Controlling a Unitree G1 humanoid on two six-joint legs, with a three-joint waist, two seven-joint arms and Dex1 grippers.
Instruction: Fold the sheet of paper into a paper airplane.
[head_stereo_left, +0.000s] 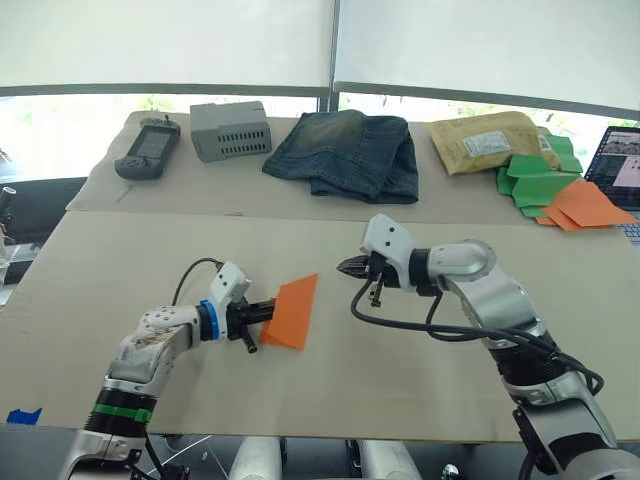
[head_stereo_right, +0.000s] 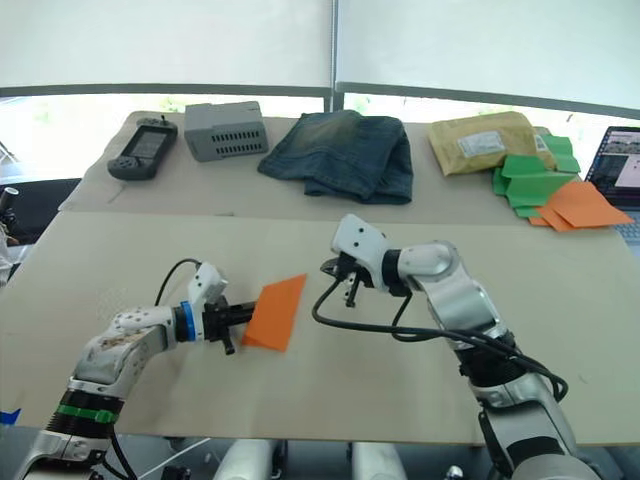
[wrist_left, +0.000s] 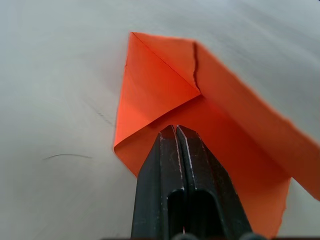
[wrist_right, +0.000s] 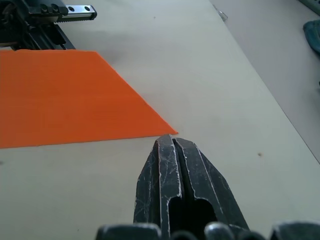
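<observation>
The bright orange, partly folded sheet of paper (head_stereo_left: 292, 312) lies near the middle of the pale beige table (head_stereo_left: 420, 400), between your two arms. Your left gripper (head_stereo_left: 268, 311) meets its near edge; in the left wrist view the two black fingers (wrist_left: 165, 175) are pressed together at the paper's border, with a folded triangular flap and a diagonal crease just beyond the tips. Whether paper is caught between them you cannot tell. Your right gripper (head_stereo_left: 350, 266) hangs near the sheet's far corner, apart from it, its fingers (wrist_right: 162, 170) closed on nothing.

Expect the sheet to be very light, thin and limp: it likely slides on the smooth table under any push, bends under its own weight when lifted, and keeps every crease you press. Take hold at an edge or a folded border, where doubled layers are probably stiffer, and pin one side while the other folds. A pile of green and orange folded papers (head_stereo_left: 550, 185) sits well apart at the far right.
</observation>
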